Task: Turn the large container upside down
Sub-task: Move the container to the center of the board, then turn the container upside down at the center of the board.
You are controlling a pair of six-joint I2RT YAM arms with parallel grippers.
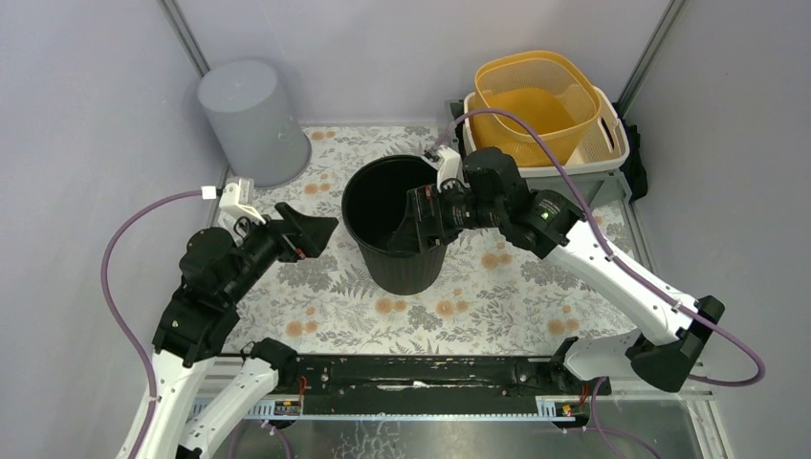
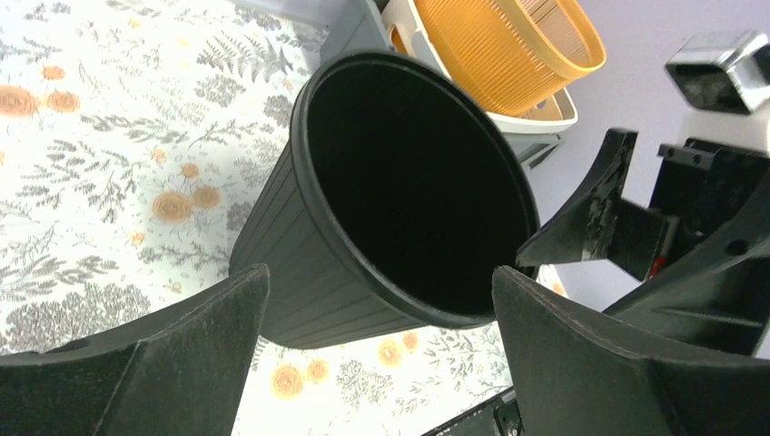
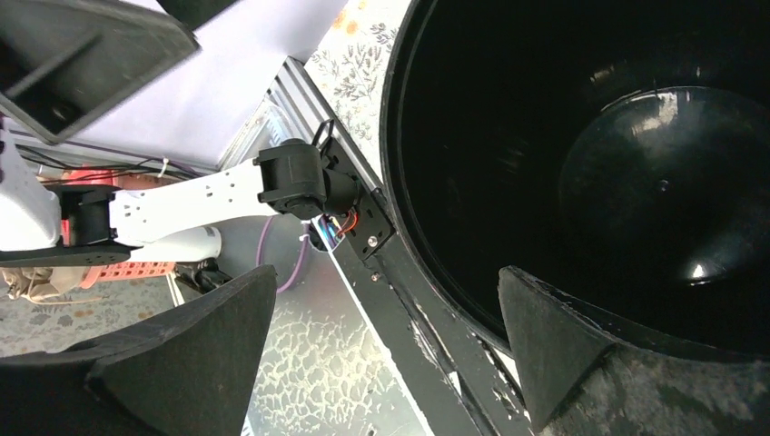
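One large black container, stood upright and mouth-up at the middle of the surface, is straddled at its right rim by the wide-spread, not yet clamped right gripper, the nearer one, while the left gripper, likewise spread wide, is held apart at its left.

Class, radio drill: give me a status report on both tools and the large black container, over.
Left tool open, off the black container. Right tool open at its rim. Container upright, mouth up. No obstruction seen.

No legible text or labels anywhere
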